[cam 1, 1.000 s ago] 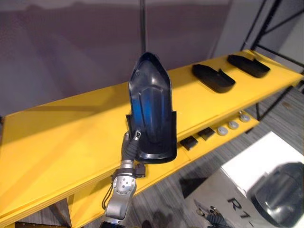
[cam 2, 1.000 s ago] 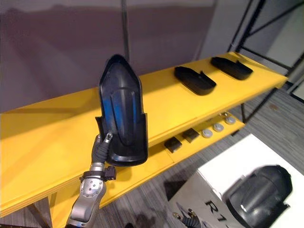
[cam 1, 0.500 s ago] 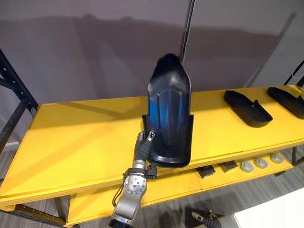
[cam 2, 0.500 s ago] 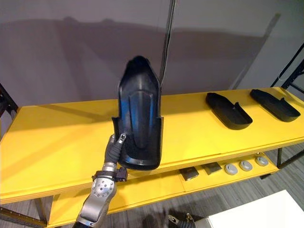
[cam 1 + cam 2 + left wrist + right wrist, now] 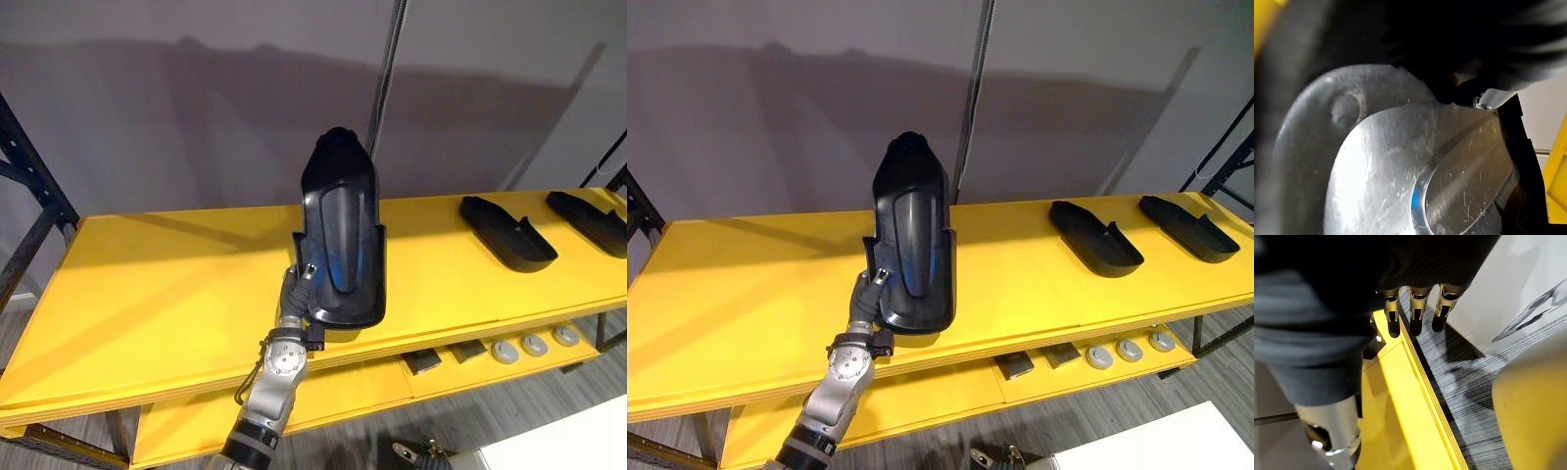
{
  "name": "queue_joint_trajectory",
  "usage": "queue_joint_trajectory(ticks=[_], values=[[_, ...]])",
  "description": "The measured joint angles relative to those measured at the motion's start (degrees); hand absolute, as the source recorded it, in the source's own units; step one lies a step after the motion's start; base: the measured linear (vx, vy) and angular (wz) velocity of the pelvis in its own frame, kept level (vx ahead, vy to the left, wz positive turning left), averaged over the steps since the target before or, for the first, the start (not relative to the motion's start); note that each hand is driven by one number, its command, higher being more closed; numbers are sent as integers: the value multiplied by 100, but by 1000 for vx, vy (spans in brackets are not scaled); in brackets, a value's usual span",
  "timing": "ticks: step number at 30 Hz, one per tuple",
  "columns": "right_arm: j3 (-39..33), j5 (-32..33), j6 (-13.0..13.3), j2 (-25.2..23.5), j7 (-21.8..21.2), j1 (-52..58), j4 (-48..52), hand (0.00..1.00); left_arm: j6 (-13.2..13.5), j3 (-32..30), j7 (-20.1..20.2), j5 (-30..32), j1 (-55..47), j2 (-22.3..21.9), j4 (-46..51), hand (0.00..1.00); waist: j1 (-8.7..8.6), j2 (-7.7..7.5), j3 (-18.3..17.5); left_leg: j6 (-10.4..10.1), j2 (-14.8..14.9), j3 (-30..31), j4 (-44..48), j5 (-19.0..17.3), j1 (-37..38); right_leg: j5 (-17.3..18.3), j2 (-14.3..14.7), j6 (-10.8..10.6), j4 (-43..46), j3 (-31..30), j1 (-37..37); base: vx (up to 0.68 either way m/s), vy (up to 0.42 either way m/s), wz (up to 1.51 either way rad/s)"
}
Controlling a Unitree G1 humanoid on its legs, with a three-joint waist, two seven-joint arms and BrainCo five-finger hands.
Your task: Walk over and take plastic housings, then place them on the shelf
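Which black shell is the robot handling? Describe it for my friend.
Look above the middle of the long yellow shelf. The left robot hand grips a glossy black plastic housing by its lower edge. It stands upright; two matching housings lie flat farther right.

Head pair: from above, facing down on yellow shelf (image 5: 147,294) (shared). Wrist pair: very close; left against housing (image 5: 1400,161).

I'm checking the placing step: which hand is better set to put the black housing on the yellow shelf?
Left. The left hand grips the black housing by its lower edge, holding it upright above the yellow shelf. The right hand hangs open and empty.
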State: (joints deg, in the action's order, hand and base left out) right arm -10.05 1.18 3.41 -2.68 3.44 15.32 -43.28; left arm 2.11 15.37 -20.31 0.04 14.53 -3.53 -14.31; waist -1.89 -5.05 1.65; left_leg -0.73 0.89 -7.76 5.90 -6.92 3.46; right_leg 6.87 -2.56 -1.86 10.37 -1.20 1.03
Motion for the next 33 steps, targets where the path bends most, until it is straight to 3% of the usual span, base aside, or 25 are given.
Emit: queue_joint_trajectory(ticks=[7, 13, 28, 29, 33], values=[[5, 2, 0, 7, -1, -13, 67, 0, -134, -94, -184, -115, 884, -343, -923, 100, -146, 1, -9, 65, 6, -308, -277, 204, 103, -19, 19, -15, 10, -179, -135, 0, -2, -14], [-3, 2, -2, 2, -2, -55, 102, 0, -303, -269, -203, -460, 1357, -554, -1600, 100, -324, 8, -3, -1, 5, -444, -321, 247, 101, -16, 26, -16, 8, -278, -219, 39, 4, -10], [-2, -1, -20, 0, -5, -192, 97, 0, -471, -524, -183, -779, 1504, -649, -2501, 100, -438, 80, 60, -24, 1, -459, -576, 345, 239, -6, 48, -29, 53, -281, -227, -26, 0, 0], [-1, -2, -32, 0, -5, -209, 87, 0, -462, -539, -180, -872, 1506, -649, -2533, 0, -435, 90, 68, -50, 2, -457, -610, 363, 254, -7, 49, -29, 42, -273, -220, 0, 0, 0], [-1, -5, -57, 0, -5, -262, 52, 0, -334, -542, -140, -1173, 1508, -649, -2527, 0, -433, 107, 83, -107, 13, -453, -675, 401, 280, -13, 60, -23, 3, -259, -200, 0, 0, 0]])
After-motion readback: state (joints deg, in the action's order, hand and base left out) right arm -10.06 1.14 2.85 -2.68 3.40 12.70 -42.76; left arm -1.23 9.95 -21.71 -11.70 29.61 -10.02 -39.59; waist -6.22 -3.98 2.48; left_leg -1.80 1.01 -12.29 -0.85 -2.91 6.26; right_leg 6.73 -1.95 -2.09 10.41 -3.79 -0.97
